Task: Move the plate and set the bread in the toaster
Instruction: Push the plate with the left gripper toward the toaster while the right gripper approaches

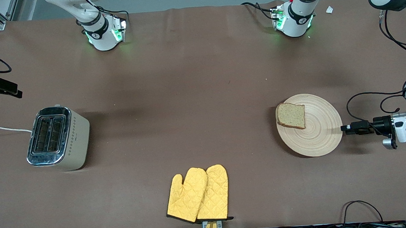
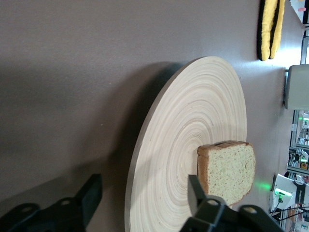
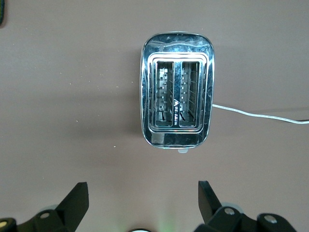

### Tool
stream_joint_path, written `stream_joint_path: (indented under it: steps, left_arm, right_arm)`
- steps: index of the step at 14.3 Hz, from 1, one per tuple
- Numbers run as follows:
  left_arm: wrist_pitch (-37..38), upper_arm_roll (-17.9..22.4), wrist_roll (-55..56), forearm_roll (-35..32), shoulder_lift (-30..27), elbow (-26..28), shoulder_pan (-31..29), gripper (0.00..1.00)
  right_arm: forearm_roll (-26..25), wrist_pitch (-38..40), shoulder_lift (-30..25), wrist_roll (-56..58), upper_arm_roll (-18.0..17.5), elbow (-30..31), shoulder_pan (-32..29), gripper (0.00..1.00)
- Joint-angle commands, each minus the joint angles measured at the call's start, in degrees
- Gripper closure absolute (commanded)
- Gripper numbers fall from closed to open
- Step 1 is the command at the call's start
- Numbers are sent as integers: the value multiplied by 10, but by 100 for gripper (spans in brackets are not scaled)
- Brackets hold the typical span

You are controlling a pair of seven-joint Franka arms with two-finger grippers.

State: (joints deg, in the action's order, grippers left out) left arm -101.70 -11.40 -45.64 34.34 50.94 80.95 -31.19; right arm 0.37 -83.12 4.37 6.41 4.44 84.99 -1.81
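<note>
1. The left end effector [image 1: 345, 128] sits low at the rim of the plate [image 1: 317, 135], at the edge toward the left arm's end of the bench [image 1: 194, 93]. In the left wrist view its fingers [image 2: 195, 191] are apart and straddle the rim, one above the wood and one below, not yet pinching. If they close too shallow, I judge the thin edge could slip out.
2. The bread [image 1: 291, 115] lies on the plate at the rim away from this end effector, with one corner overhanging. A tilted lift or a quick drag would likely slide it off onto the bench.
3. Held by one edge only, the wide plate may sag or pivot, and its free edge could scrape the bench.
4. The right end effector [image 3: 140, 205] hangs over the toaster [image 1: 58, 138], waiting with its fingers wide apart. The toaster is well apart from the plate, so the carry is long.
5. The yellow oven mitts [image 1: 199, 195] lie between them, and could snag a low sweep.
</note>
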Motion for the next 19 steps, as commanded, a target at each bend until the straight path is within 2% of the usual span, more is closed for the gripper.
stream_joint_path:
  steps: [1, 4, 6, 7, 9, 11, 13, 14, 16, 19]
  left_arm:
    - [1, -2, -56, 27, 21, -6, 1, 64]
    - [4, -2, -85, 37, 30, -5, -1, 72]
    - [8, -2, -91, 37, 29, -5, -1, 87]
    - [11, -3, -95, 37, 28, -5, 0, 100]
    - [17, -23, -89, 38, 22, -5, 0, 100]
    - [17, -68, -67, 38, 20, -7, -1, 100]
    - [12, -120, 3, 39, 22, -7, 9, 100]
    - [1, -142, 28, 50, 23, -7, 25, 100]
    - [-38, -152, 44, 106, 22, -7, 90, 100]
    - [-157, -151, 49, 204, 25, -6, 215, 100]
  right_arm:
    - [12, -2, -3, 0, -5, 5, -13, 0]
    - [12, 0, -3, 0, -6, 4, -14, 0]
    - [11, 1, -3, -1, -6, 4, -12, 0]
    - [9, -1, -3, 0, -7, 3, -10, 0]
    - [4, -3, -3, 0, -7, 3, -9, 0]
    - [5, -4, -3, -3, -7, 5, -9, 0]
    - [27, -8, 0, -6, -8, 10, -11, 0]
    - [62, -27, 2, -8, -7, 22, -13, 0]
    - [82, -99, 1, -10, -7, 84, -13, 0]
    - [113, -185, 3, -10, -7, 152, -7, 0]
